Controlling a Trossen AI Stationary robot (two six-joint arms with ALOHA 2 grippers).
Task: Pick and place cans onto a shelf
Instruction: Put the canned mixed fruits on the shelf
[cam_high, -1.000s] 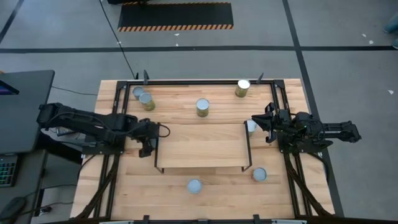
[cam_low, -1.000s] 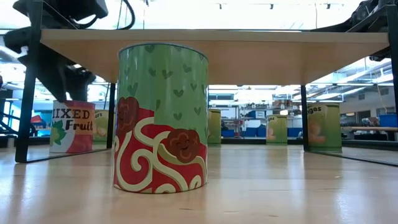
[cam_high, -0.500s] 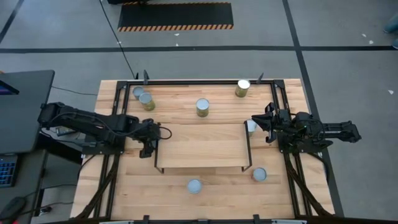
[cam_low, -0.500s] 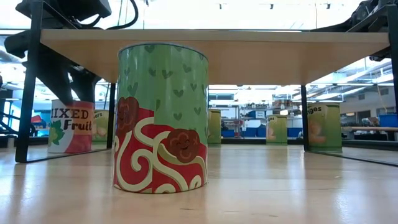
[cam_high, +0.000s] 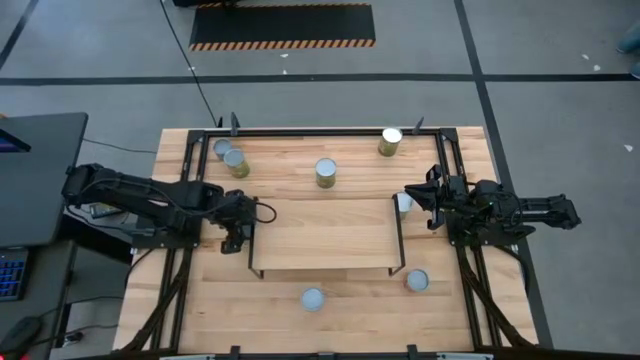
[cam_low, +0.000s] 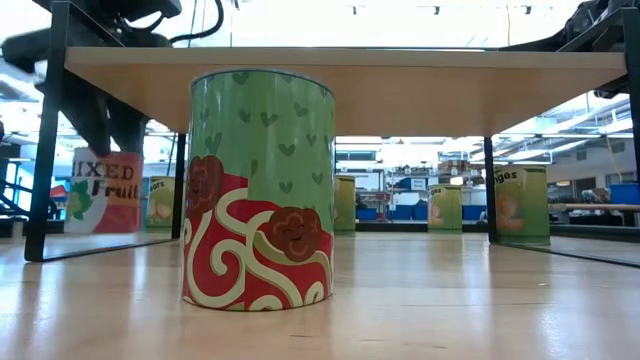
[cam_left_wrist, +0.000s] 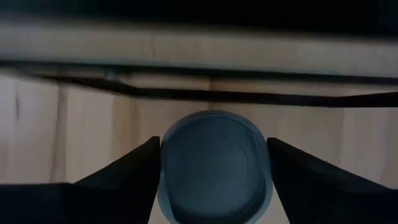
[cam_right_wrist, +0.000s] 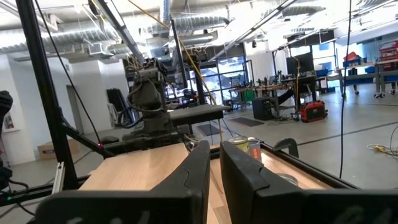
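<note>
My left gripper (cam_high: 236, 228) stands at the shelf's left end and is shut on a can with a "Mixed Fruit" label (cam_low: 100, 190), whose silver top (cam_left_wrist: 214, 165) shows between the fingers. The shelf (cam_high: 325, 235) is a light-wood board on black frame ends in the middle of the table. Other cans stand upright on the table: two at the far left (cam_high: 230, 155), one behind the shelf (cam_high: 326, 172), one at the far right (cam_high: 390, 141), one at the shelf's right end (cam_high: 403, 203), two near the front (cam_high: 313, 299) (cam_high: 417, 281). My right gripper (cam_high: 412, 200) is shut beside the can at the shelf's right end. My left gripper pinches the can between its two fingers, one on each opposite side of the can's wall just below the top rim (cam_left_wrist: 163, 163). The fingers come from above, pointing down. The can hangs upright, its bottom (cam_low: 100, 230) a little above the table.
The shelf's black frame end (cam_high: 251, 235) stands right beside my left gripper. The shelf board (cam_low: 340, 75) spans the top of the low view, with the near green and red can (cam_low: 260, 190) in front of it. Black rails run along the table's left and right sides.
My left gripper has gone up a little with the "Mixed Fruit" can, which has risen off the table and stays upright. My right arm has kept still.
</note>
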